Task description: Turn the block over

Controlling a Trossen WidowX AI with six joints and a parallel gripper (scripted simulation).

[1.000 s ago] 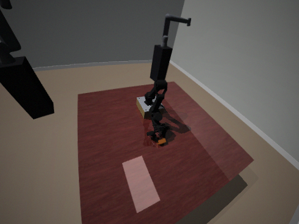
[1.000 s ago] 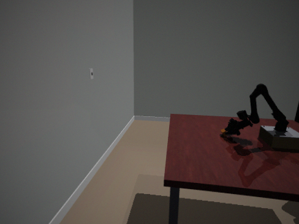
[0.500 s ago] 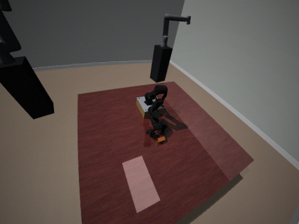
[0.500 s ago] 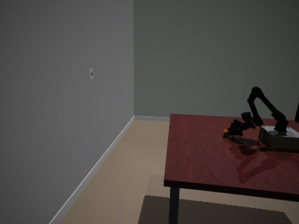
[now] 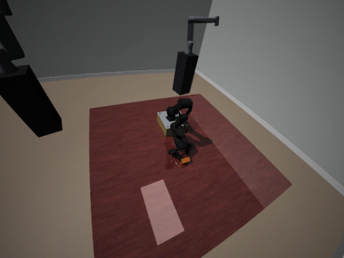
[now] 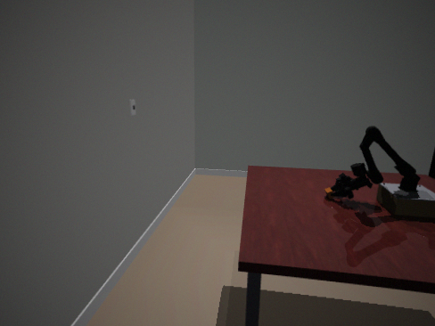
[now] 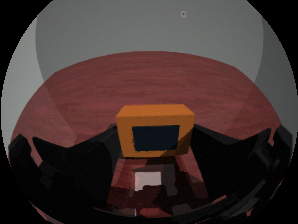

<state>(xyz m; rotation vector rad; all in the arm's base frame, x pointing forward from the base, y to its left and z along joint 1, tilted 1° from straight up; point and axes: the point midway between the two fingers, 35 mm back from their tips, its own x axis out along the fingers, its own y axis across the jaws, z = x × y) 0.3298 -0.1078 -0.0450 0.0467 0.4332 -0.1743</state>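
The orange block [image 5: 185,161] [image 6: 328,191] [image 7: 155,120] is held between the fingertips of my gripper [image 5: 182,158] [image 6: 331,193] [image 7: 154,128], which is shut on it. The marked side, with a dark blue rectangle [image 7: 155,138], faces back toward the wrist camera. An orange side faces up. The gripper is tilted low, pointing outward and down, away from the arm's base. The block is close above the red table [image 5: 120,158] [image 6: 281,223] [image 7: 150,75]; whether its lower edge touches the wood cannot be told.
The arm's base box [image 5: 161,123] [image 6: 410,207] stands behind the gripper. A pale rectangle [image 5: 162,211] shows on the table beyond the block. Two dark pedestals [image 5: 32,106] [image 5: 185,72] with arms show at the upper left and upper middle in the top view.
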